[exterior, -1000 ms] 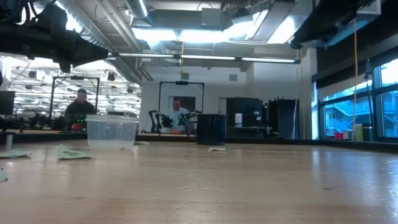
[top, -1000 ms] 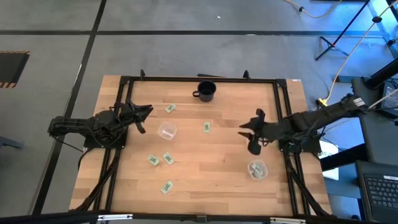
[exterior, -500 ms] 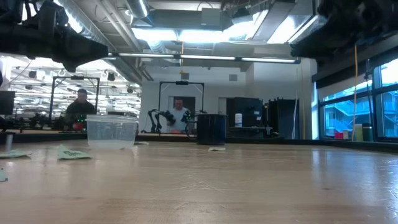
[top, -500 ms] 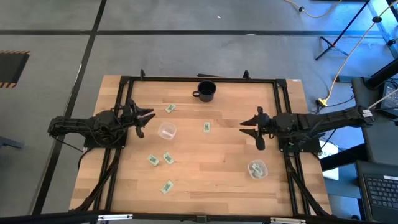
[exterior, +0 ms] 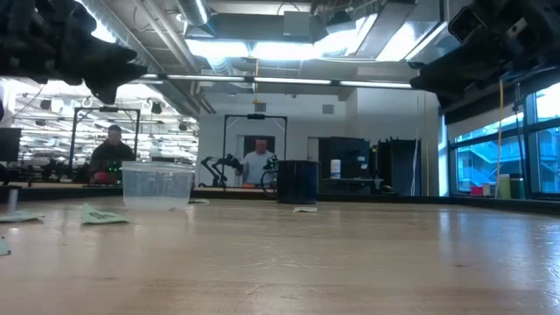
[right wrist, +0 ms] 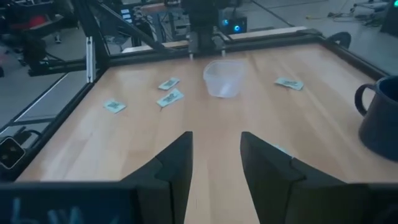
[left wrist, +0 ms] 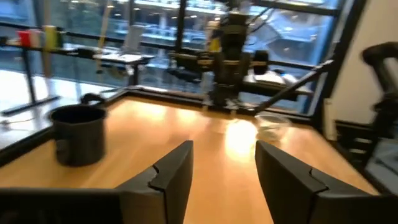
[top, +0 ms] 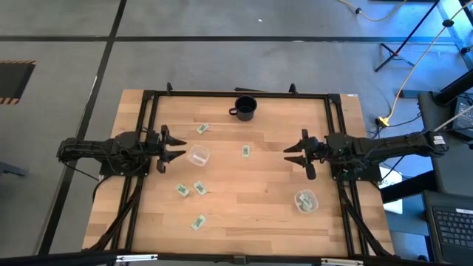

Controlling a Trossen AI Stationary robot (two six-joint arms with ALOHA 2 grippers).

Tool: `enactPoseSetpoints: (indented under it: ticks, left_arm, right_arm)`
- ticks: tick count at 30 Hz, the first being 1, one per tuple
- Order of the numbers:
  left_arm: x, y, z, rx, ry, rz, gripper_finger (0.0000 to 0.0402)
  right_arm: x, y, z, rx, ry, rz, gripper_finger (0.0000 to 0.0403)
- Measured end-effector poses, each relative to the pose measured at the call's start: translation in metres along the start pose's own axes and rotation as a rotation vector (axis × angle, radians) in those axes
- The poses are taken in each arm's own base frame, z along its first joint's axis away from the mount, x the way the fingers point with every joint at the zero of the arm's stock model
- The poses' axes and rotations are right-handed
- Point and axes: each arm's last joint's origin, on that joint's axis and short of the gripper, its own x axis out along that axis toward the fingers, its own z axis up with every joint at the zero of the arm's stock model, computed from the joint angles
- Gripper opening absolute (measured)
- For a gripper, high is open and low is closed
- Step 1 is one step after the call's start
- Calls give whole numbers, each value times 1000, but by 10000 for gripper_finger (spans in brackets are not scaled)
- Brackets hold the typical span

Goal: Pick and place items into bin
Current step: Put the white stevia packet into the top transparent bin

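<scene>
The left pincer (top: 176, 145) hangs in the air over the left side of the worktop (top: 251, 214), just beside a clear cup (top: 197, 155). Its two fingers (left wrist: 171, 177) are spread apart and hold nothing. The right pincer (top: 294, 151) hangs over the right side of the worktop. Its fingers (right wrist: 177, 163) are partly apart with only bare wood showing between them, and it holds nothing too. There are two clear cups. The one near the left pincer stands in the middle left part of the worktop and looks empty. The other cup (top: 306, 201) stands near the right front corner, and there are green and white packets inside it, but they cannot be counted. Five small green and white packets lie flat on the wood. One packet (top: 202, 128) is behind the left cup, one packet (top: 246, 151) is near the middle, two packets (top: 182, 191) (top: 199, 188) lie close together in front of the left cup, and one packet (top: 197, 222) is nearer the front edge. One black mug (top: 244, 108) stands at the back edge. Far behind the worktop, two people (exterior: 111, 150) (exterior: 256, 163) can be seen in the room.
</scene>
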Motion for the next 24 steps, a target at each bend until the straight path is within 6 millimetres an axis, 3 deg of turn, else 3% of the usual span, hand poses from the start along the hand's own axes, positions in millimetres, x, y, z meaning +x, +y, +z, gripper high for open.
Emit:
enactPoseSetpoints:
  ticks: [3, 7, 9, 16, 24]
  left_arm:
    - [0, -4, 9, 61, -85, -104, 176]
    - [-2, -11, 28, 269, -287, -224, 175]
    - [-1, -13, 32, 300, -284, -236, 174]
    - [18, -18, 26, 197, 54, -184, 173]
    - [42, -47, 46, 140, 377, -259, 173]
  right_arm:
    - [0, -2, 0, 1, -2, -10, 138]
    - [0, -4, 0, 6, -3, -25, 138]
    - [0, -6, 1, 18, -9, -37, 138]
    - [-1, -14, 2, 45, -22, -93, 138]
    - [-1, -20, 3, 54, -22, -130, 138]
